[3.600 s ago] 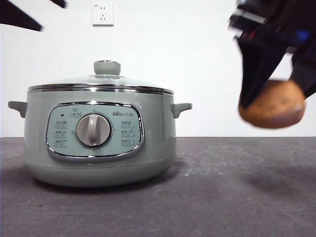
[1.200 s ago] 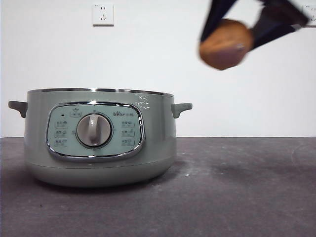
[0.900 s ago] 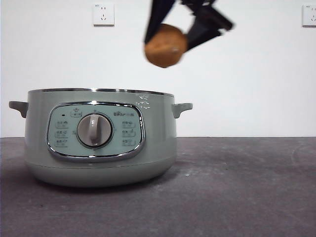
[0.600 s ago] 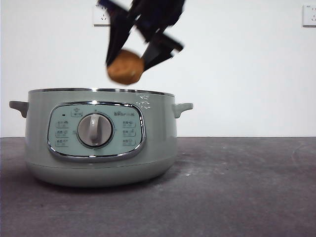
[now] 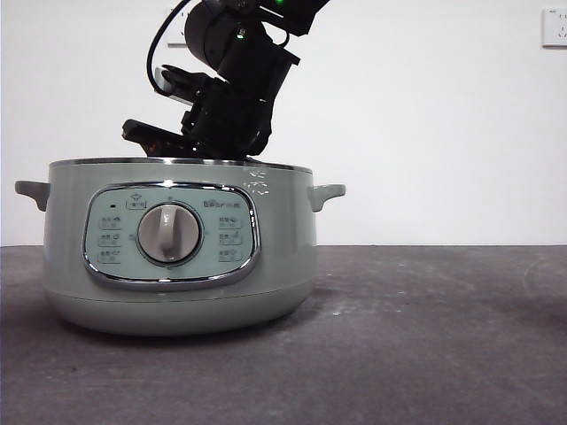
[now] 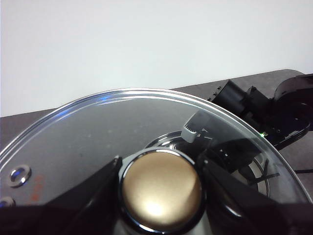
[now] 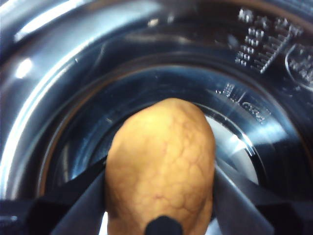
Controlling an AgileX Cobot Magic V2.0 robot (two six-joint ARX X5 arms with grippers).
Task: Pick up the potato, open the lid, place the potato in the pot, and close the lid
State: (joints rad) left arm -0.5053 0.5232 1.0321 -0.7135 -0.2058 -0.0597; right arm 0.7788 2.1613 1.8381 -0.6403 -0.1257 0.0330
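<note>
The sage-green pot (image 5: pixel 177 257) stands on the table at the left with no lid on it. My right arm (image 5: pixel 226 97) reaches down into it from above. In the front view the pot wall hides the gripper and the potato. In the right wrist view my right gripper (image 7: pixel 160 196) is shut on the orange-brown potato (image 7: pixel 161 147) and holds it inside the pot's shiny steel bowl (image 7: pixel 58 98). My left gripper (image 6: pixel 160 171) is shut on the knob (image 6: pixel 161 191) of the glass lid (image 6: pixel 88 132) and holds it up, out of the front view.
The dark grey table (image 5: pixel 425 336) stretches to the right of the pot. A white wall stands behind, with a socket (image 5: pixel 554 27) at the top right. My right arm also shows past the lid in the left wrist view (image 6: pixel 274 112).
The lid, on the pot at first, is off it. My right gripper has carried the potato from the right, leftward and down into the pot, where the wall now hides it.
</note>
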